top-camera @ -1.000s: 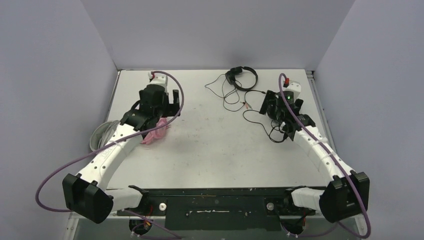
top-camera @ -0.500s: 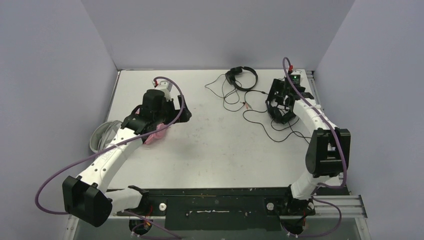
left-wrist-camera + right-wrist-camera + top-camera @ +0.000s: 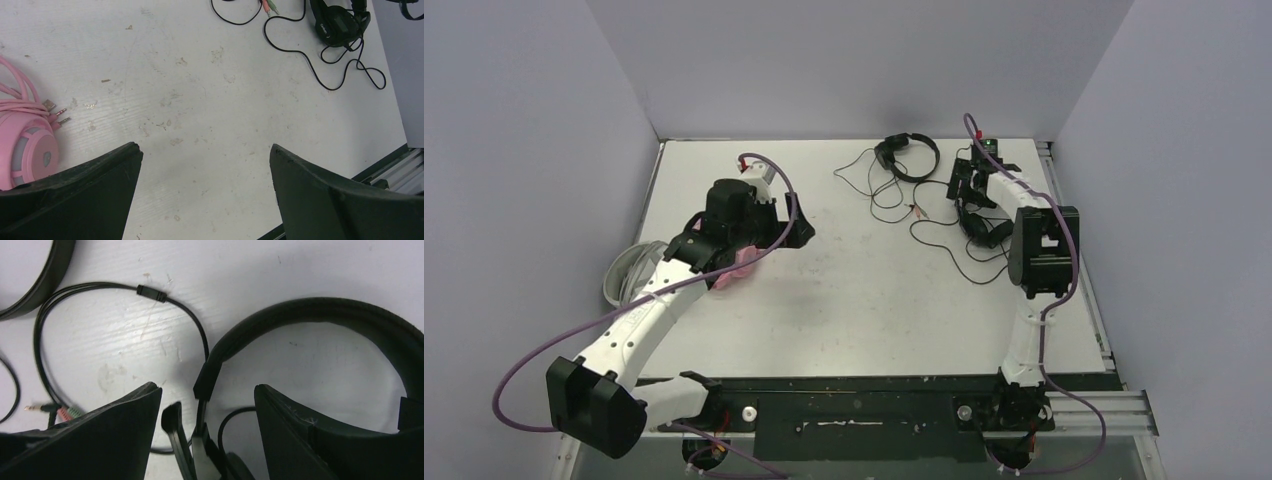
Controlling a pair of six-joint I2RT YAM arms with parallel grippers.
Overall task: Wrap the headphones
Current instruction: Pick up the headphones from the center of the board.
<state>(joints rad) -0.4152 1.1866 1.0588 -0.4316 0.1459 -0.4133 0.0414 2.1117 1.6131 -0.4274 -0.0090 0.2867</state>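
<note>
Black headset (image 3: 320, 315) lies flat at the far right of the table (image 3: 854, 300), its black cable (image 3: 100, 287) strewn loose beside it. The right pincer (image 3: 207, 395) is down over it, jaws apart and straddling the stem below the headband, with no squeeze on it. A second black headset (image 3: 907, 155) sits just beyond, near the far edge. On the left, the pink headset (image 3: 25, 150) and its bunched pink cable (image 3: 20, 95) lie beside the left pincer (image 3: 205, 150), which is spread wide over the table. The white-grey headset (image 3: 624, 272) shows at the table's left edge.
</note>
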